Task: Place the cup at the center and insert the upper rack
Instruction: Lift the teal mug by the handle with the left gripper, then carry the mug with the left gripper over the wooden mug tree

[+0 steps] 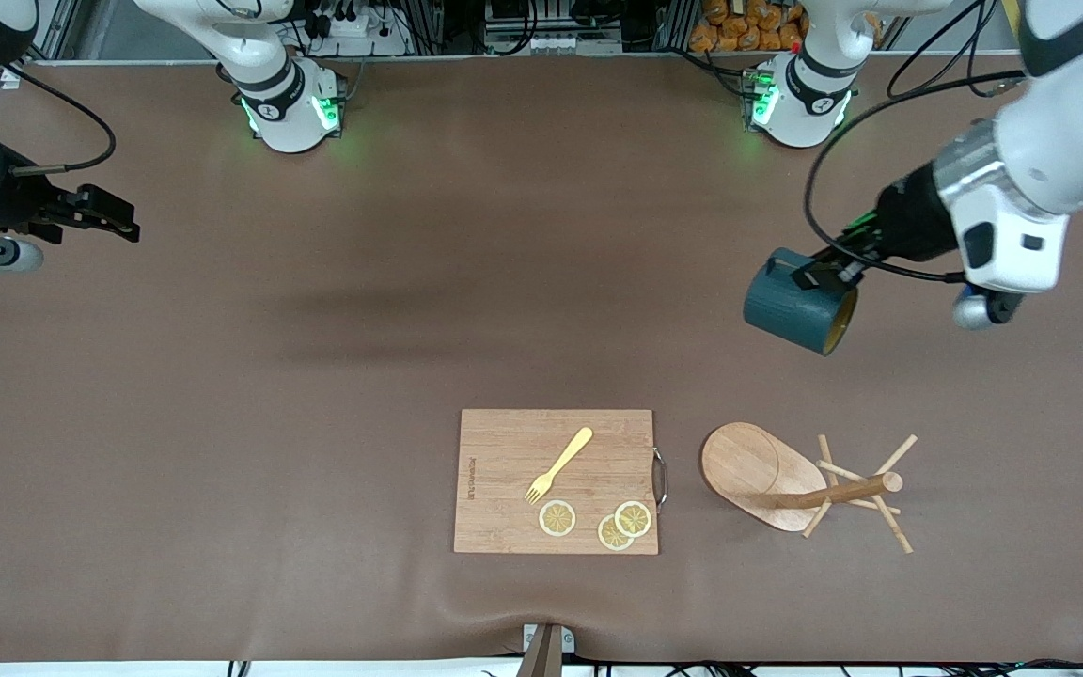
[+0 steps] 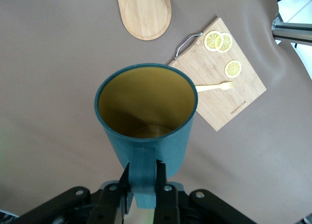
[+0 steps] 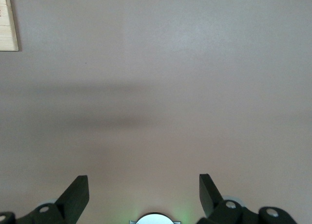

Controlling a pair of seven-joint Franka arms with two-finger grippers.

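Observation:
The dark teal cup (image 1: 800, 303) with a yellowish inside hangs tilted in the air over bare table at the left arm's end, its mouth turned toward the arm. My left gripper (image 1: 819, 273) is shut on the cup's handle (image 2: 145, 177), one finger on each side of it. The wooden upper rack (image 1: 786, 480) stands on its oval base nearer the front camera than the cup, its post topped by thin crossing pegs; in the left wrist view only its base (image 2: 145, 12) shows. My right gripper (image 1: 118, 218) waits open above the right arm's end of the table, nothing between its fingers (image 3: 78, 197).
A rectangular wooden cutting board (image 1: 504, 470) lies beside the rack toward the table's middle, carrying a yellow fork (image 1: 560, 464) and three lemon slices (image 1: 557, 518). A brown mat (image 1: 316, 376) covers the table.

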